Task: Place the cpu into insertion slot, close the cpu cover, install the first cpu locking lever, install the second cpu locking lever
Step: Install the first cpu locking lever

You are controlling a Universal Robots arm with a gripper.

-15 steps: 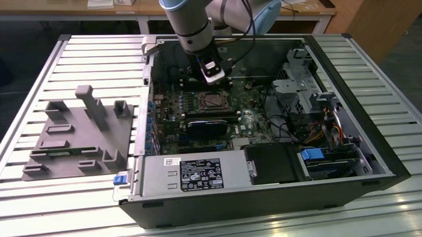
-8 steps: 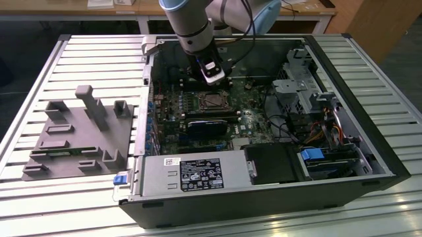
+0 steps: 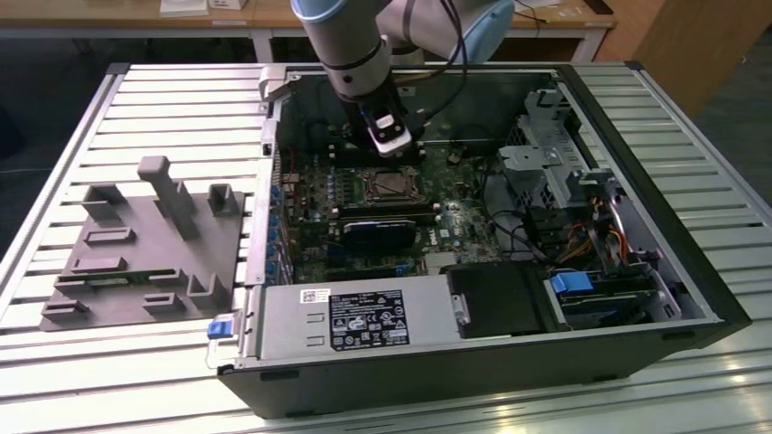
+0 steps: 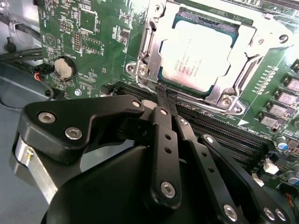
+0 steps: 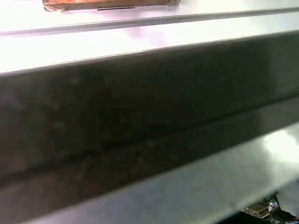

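The cpu (image 4: pixel 196 53), a flat square chip with a silver-grey top, lies in the insertion slot (image 3: pixel 364 186) on the green motherboard. The cpu cover (image 4: pixel 247 37), a thin silvery frame, lies flat around the chip, whose top shows through the window. A thin metal lever (image 4: pixel 144 44) runs along one side of the socket. My gripper (image 4: pixel 166 93) has its black fingers shut together, with nothing visible between them, and the tips are just beside the socket's edge. In the exterior view the gripper (image 3: pixel 393 155) hangs over the far edge of the socket inside the open case.
Long black memory slots (image 4: pixel 224 135) run right by the fingertips, and a coin cell (image 4: pixel 64 68) sits on the board. A black fan block (image 3: pixel 374 231), the power supply (image 3: pixel 350 321) and a drive cage (image 3: pixel 567 163) crowd the case. A grey fixture (image 3: pixel 145 244) lies at the exterior view's left.
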